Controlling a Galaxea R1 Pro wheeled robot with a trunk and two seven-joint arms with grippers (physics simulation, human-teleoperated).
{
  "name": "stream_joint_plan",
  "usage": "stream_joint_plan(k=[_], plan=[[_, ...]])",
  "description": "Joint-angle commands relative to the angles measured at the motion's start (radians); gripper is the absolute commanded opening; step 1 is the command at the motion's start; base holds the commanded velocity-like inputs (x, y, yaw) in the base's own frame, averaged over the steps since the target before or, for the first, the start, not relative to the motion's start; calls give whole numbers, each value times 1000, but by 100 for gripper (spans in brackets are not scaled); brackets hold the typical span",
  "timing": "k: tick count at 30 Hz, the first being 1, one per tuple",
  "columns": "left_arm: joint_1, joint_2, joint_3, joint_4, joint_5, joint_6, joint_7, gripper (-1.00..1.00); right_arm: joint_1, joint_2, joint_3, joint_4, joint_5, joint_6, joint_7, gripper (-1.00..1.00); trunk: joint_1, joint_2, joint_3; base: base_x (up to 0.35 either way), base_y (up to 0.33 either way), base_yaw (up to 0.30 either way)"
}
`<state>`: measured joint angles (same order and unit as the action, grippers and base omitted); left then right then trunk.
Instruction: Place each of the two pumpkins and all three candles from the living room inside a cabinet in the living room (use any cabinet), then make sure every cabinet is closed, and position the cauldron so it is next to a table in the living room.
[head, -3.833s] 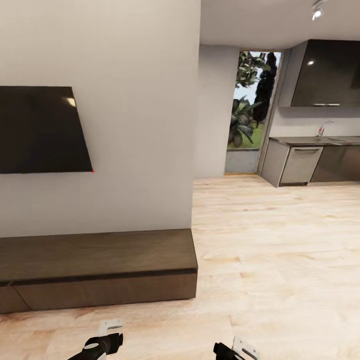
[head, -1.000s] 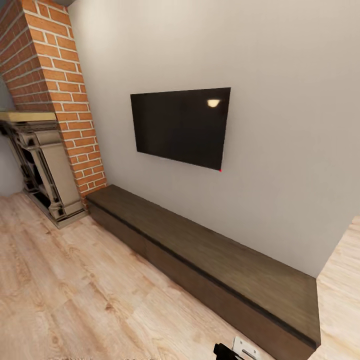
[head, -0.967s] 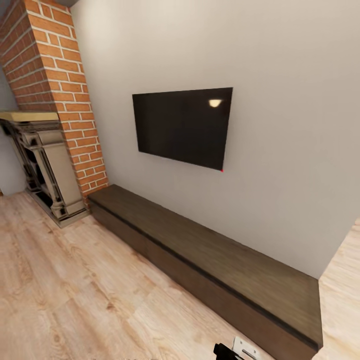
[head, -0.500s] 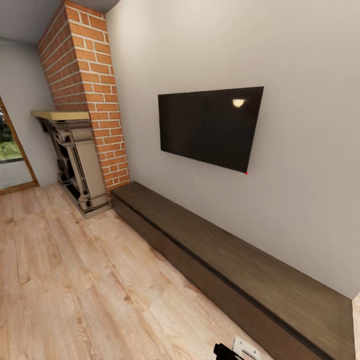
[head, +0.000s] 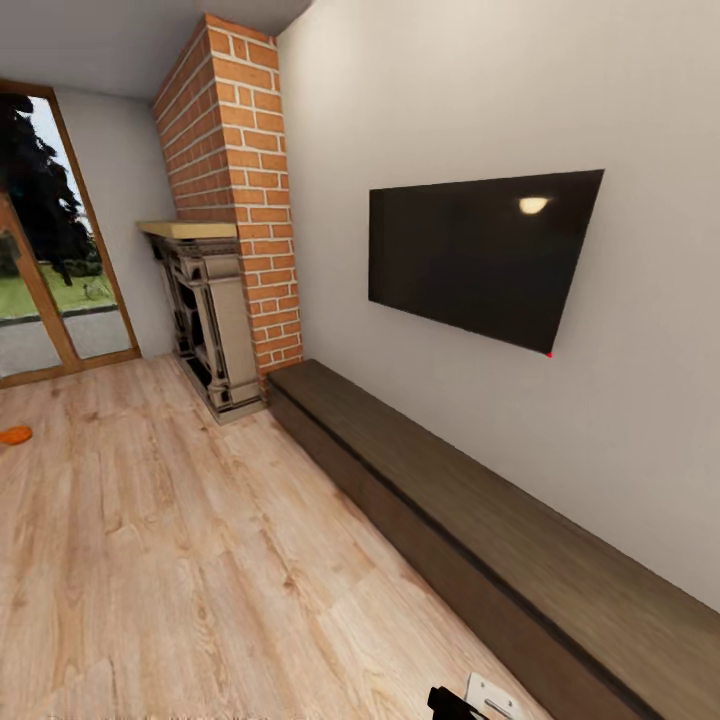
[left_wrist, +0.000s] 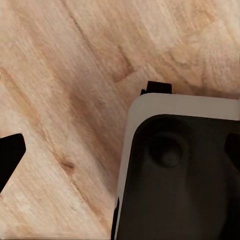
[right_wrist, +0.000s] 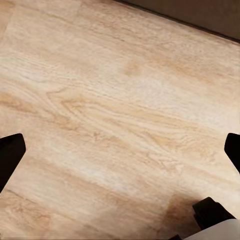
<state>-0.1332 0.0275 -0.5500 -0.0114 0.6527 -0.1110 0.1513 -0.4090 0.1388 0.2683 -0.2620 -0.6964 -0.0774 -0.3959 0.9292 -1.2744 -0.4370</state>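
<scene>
Cabinet (head: 480, 520) beside brick fireplace (head: 215, 320)

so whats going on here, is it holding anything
Nothing is being handled. The robot is in the living room beside the long low dark brown wooden cabinet, whose fronts look shut, under a wall-mounted black screen. Both wrist views look down on wooden floor, the left one also on what looks like the robot's own base, with nothing held in the open fingers. At the far left edge an orange thing, perhaps a pumpkin, lies on the floor.
</scene>
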Motion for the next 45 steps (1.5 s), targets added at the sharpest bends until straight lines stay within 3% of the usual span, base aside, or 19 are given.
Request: stream_joint_plan(k=[1,40,45], plan=[[0,0,-8,-1,6,-1,4,100,-1,-1,8,0,-11,-5,-4,100,0,-1,-1,0,0,290],[0,0,-6,-1,11,-1,4,100,-1,-4,8,0,-12,-5,-1,100,0,-1,-1,0,0,290],[1,-23,2,-1,24,0,0,100,-1,-2,8,0,-12,-5,0,100,0,-1,-1,0,0,290]])
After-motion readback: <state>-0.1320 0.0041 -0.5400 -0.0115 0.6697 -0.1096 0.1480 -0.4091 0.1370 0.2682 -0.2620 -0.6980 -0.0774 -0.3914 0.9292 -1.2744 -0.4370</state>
